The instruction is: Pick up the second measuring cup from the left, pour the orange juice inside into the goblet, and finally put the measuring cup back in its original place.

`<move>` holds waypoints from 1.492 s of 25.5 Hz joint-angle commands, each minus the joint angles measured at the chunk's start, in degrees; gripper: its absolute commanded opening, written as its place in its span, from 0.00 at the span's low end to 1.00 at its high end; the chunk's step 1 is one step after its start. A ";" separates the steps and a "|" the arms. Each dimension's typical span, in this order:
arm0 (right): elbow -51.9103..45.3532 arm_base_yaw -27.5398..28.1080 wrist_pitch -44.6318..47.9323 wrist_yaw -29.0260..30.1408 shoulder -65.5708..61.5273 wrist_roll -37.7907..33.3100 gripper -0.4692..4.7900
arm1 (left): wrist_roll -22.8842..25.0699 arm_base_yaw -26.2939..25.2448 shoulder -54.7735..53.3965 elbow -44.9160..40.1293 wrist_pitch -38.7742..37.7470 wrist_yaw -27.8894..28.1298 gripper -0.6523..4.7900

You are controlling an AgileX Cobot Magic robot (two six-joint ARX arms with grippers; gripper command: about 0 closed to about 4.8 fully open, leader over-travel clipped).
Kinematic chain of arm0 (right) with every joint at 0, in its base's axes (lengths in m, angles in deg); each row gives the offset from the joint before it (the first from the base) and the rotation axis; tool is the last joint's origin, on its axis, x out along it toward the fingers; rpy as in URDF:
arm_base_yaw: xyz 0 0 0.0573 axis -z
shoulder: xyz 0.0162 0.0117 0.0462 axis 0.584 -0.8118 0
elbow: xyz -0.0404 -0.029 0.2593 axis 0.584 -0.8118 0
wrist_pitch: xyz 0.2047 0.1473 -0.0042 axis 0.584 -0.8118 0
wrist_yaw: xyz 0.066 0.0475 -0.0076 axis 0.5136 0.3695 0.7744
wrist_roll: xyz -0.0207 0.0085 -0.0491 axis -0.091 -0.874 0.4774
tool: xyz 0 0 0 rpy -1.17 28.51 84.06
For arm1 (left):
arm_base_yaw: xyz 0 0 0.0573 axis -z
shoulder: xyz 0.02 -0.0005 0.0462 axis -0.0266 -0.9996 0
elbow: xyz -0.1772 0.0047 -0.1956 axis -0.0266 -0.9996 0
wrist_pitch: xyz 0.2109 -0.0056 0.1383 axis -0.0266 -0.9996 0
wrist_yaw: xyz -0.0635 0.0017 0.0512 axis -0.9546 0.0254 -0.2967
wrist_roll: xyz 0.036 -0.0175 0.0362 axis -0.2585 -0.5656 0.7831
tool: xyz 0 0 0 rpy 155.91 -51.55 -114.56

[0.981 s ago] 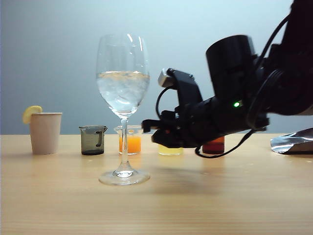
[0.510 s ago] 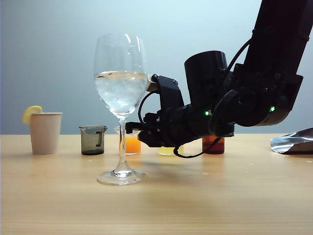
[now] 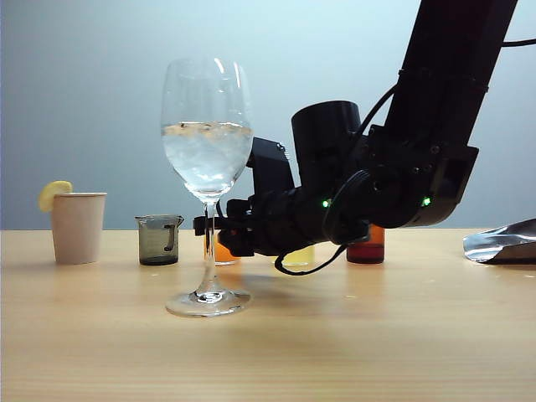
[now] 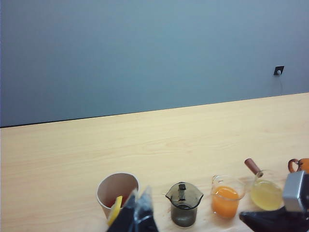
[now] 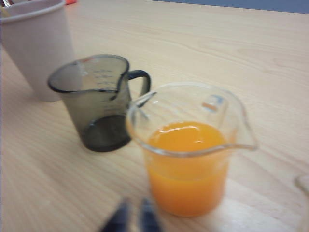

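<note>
The goblet (image 3: 207, 134) stands near the front of the table and holds clear liquid. Behind its stem sits the second measuring cup from the left (image 3: 222, 253), mostly hidden there. It shows fully in the left wrist view (image 4: 226, 202) and close up in the right wrist view (image 5: 190, 154). The orange juice (image 5: 186, 164) fills more than half of it. My right gripper (image 3: 203, 224) reaches level from the right, its tips by the goblet stem. In its own view the right gripper (image 5: 133, 220) is shut just short of the cup, holding nothing. My left gripper (image 4: 136, 216) hangs shut above the cup row.
A paper cup with a lemon slice (image 3: 78, 226) stands far left, then a smoky grey cup (image 3: 159, 239). Right of the orange cup are a pale yellow cup (image 3: 297, 256) and a red-brown cup (image 3: 366, 247), both partly hidden by my right arm. Crumpled foil (image 3: 502, 243) lies at the right edge.
My right arm has swung left, carrying its gripper from the middle of the cup row to beside the goblet stem, at the orange cup. The left gripper has not visibly moved.
</note>
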 commanded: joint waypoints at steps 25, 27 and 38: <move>8.22 -1.44 -1.75 -9.03 -5.49 -2.38 0.91 | 3.69 0.07 0.11 0.33 0.24 0.46 0.11; 9.18 -1.44 -2.01 -9.94 -5.99 -3.41 0.91 | 3.69 0.07 0.13 0.33 0.20 0.44 0.11; 9.70 -1.46 -1.99 -13.66 -6.60 -5.29 0.91 | 3.67 0.07 0.11 0.33 -1.99 0.44 0.11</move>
